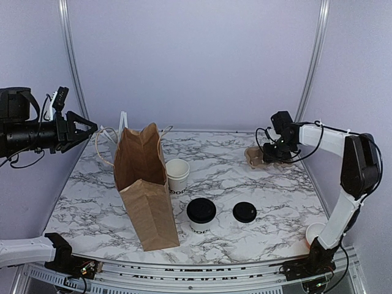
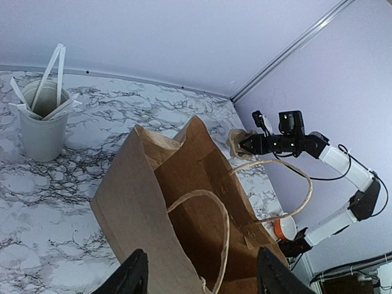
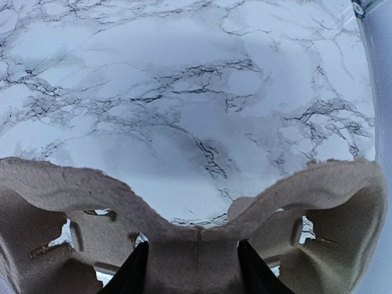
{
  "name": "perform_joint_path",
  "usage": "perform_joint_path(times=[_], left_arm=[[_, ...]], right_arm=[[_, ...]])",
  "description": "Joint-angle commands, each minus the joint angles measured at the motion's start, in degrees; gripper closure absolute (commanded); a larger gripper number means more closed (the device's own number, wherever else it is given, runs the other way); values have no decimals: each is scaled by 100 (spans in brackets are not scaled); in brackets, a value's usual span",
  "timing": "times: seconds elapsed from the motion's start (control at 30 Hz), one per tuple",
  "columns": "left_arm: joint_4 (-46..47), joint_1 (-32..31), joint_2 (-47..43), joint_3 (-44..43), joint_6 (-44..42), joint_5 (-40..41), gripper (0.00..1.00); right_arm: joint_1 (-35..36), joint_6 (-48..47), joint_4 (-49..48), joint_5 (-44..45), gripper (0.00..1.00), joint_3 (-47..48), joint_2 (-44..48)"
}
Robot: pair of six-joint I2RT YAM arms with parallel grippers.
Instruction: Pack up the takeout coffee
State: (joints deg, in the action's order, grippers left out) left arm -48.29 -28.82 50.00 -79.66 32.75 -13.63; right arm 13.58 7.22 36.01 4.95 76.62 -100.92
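Note:
The takeout coffee, a white cup with a black lid, stands on the marble table just right of an upright brown paper bag. My left gripper hangs in the air up and left of the bag. The left wrist view looks down into the bag, and the left gripper is open with nothing between its fingers. At the far right my right gripper is at a cardboard cup carrier. In the right wrist view my right gripper is shut on the carrier's middle rib.
A lidless stack of white cups stands right of the bag. A loose black lid lies beside the coffee. A cup of stirrers stands behind the bag. An orange-and-white cup sits by the right arm's base.

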Motion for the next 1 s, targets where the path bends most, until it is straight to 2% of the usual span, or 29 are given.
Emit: perform_joint_path(times=[0.0, 0.17, 0.37, 0.53, 0.67, 0.8, 0.97], left_arm=[[17, -236, 189, -34, -87, -353, 43], [-91, -860, 473, -70, -163, 283, 51], [-326, -959, 747, -383, -242, 1293, 82], [-619, -959, 925, -898, -590, 1964, 99], [-879, -961, 1236, -1537, -1253, 2092, 100], [-1333, -959, 1631, -2151, -2073, 1678, 100], [-1434, -1196, 1786, -2093, -2448, 1391, 100]], right_arm=[[54, 13, 41, -56, 56, 321, 267], [78, 1, 51, -73, 57, 375, 354], [167, 15, 75, -108, 57, 434, 424], [271, 39, 73, -162, 57, 474, 470], [308, 32, 113, -205, 57, 621, 485], [311, 15, 159, -259, 57, 749, 540], [352, -11, 193, -398, 57, 889, 688]])
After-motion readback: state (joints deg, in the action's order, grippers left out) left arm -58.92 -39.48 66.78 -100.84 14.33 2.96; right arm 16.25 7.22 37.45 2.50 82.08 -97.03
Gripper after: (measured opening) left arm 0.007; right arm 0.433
